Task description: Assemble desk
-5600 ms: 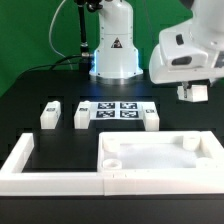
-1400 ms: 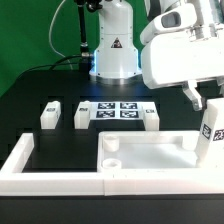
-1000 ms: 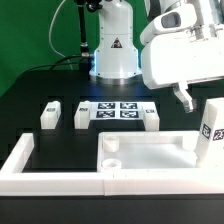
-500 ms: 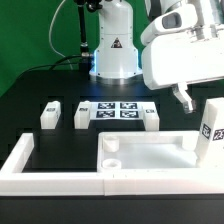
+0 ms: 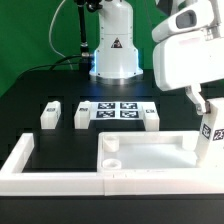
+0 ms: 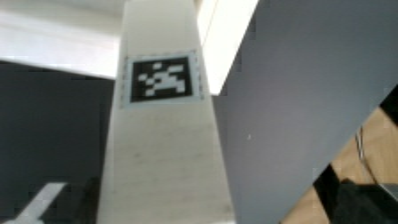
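The white desk panel (image 5: 150,152) lies rim-up at the front of the table. One leg (image 5: 211,135) stands upright at the panel's corner on the exterior view's right, its tag facing the camera. My gripper (image 5: 204,102) is open and hangs right over this leg; one finger (image 5: 197,99) shows beside the leg's top. In the wrist view the tagged leg (image 6: 164,150) fills the middle, next to a grey finger (image 6: 302,130); the other finger is hidden. Three more legs (image 5: 50,115) (image 5: 82,115) (image 5: 150,118) lie on the black table behind the panel.
The marker board (image 5: 117,110) lies between the loose legs, in front of the robot's base (image 5: 115,50). A long low white border wall (image 5: 45,172) runs along the front and up the exterior view's left. A round socket (image 5: 112,144) shows in the panel's corner.
My gripper has moved toward the exterior view's right, from beside the upright leg to over its top. The leg has been set down standing at the panel's corner.
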You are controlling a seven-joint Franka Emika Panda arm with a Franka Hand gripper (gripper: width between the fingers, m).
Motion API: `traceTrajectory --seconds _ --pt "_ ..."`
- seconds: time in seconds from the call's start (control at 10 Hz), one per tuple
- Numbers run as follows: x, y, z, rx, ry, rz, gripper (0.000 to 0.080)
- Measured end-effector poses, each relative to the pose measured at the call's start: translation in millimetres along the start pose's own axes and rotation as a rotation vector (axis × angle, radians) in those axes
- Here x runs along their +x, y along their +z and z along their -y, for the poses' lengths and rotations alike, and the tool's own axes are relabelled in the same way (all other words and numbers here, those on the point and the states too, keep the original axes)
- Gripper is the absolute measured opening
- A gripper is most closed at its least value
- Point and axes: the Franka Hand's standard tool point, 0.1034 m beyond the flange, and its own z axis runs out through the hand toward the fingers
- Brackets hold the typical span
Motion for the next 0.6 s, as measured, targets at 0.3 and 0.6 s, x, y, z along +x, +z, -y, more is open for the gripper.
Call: traceTrajectory --seconds 0.3,0.6 --pt "-1.8 4.2 -10.6 0.022 -0.015 0.182 0.0649" --pt "-9.1 4.8 -10.1 0.053 -0.011 0.339 0.0649"
